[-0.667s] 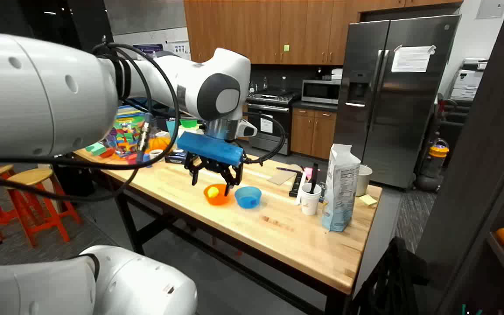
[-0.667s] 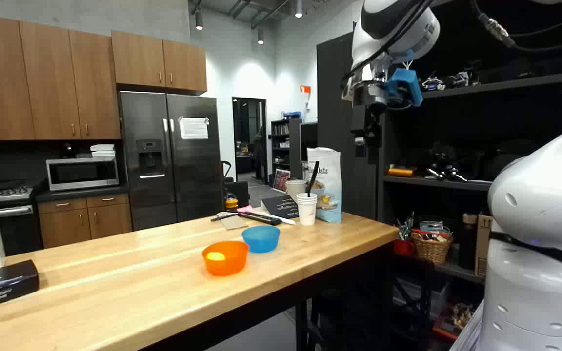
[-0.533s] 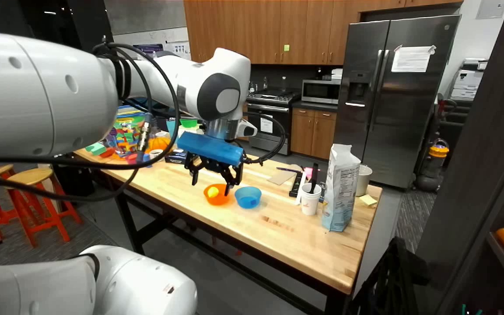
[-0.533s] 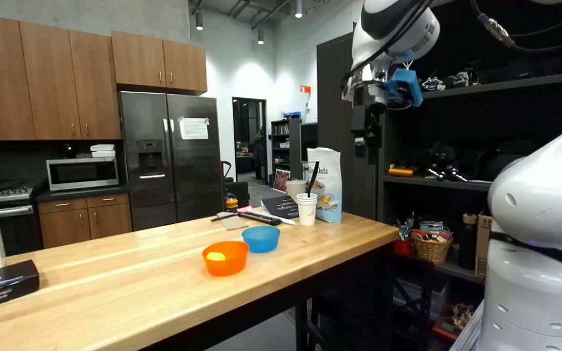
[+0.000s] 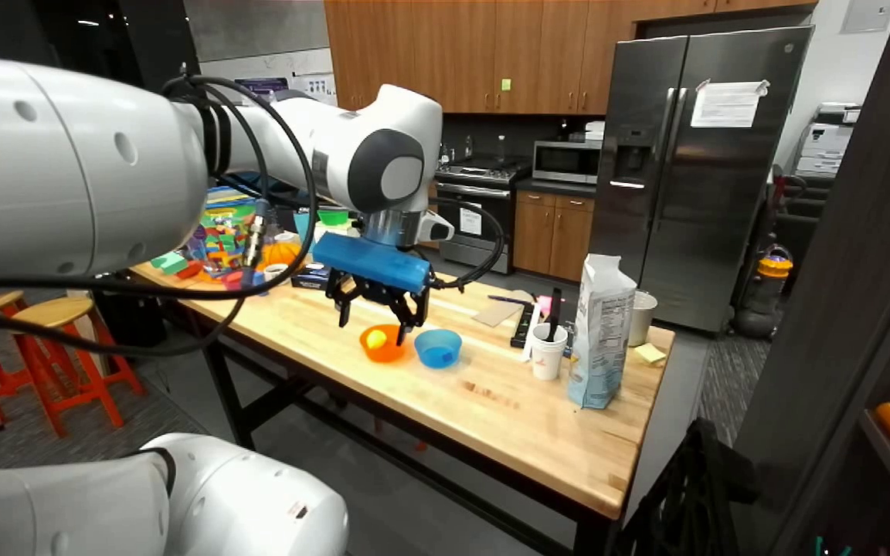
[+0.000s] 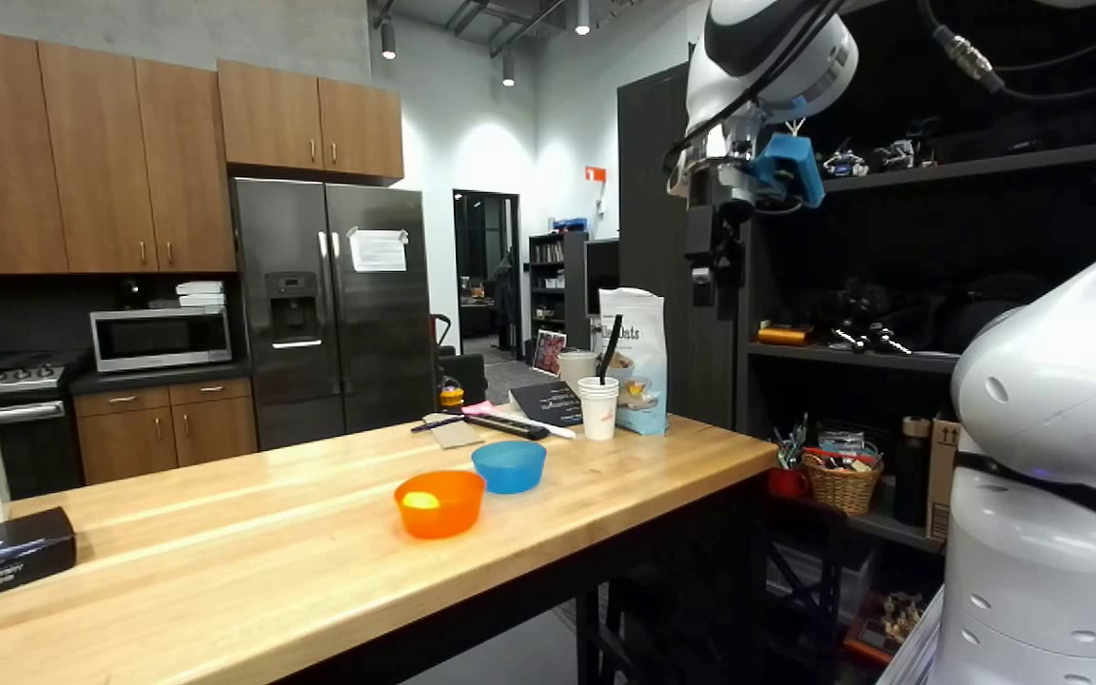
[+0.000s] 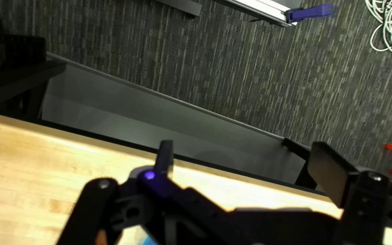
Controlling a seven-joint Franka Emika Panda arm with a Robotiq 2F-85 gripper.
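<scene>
One orange bowl [image 6: 443, 520], containing a yellow object [image 6: 421, 500], stood just beside a blue bowl [image 6: 510, 468] near the long edge of the surface [image 6: 225, 580]. Above hung the pincer [image 5: 372, 331], fingers [image 7: 326, 175] spread wide and gripping nothing, that edge behind them in the wrist view. A bag [image 6: 641, 390] read "Oats"; a black box [image 6: 10, 559], "Power".

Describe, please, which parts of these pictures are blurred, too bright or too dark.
Wrist view: the gripper is soft and out of focus, the tabletop near it almost bleached, while the carpet looks sharper; in an exterior view, the yellow object in the orange bowl shows as a flat bright patch, and the dark shelving sinks into shadow.
</scene>
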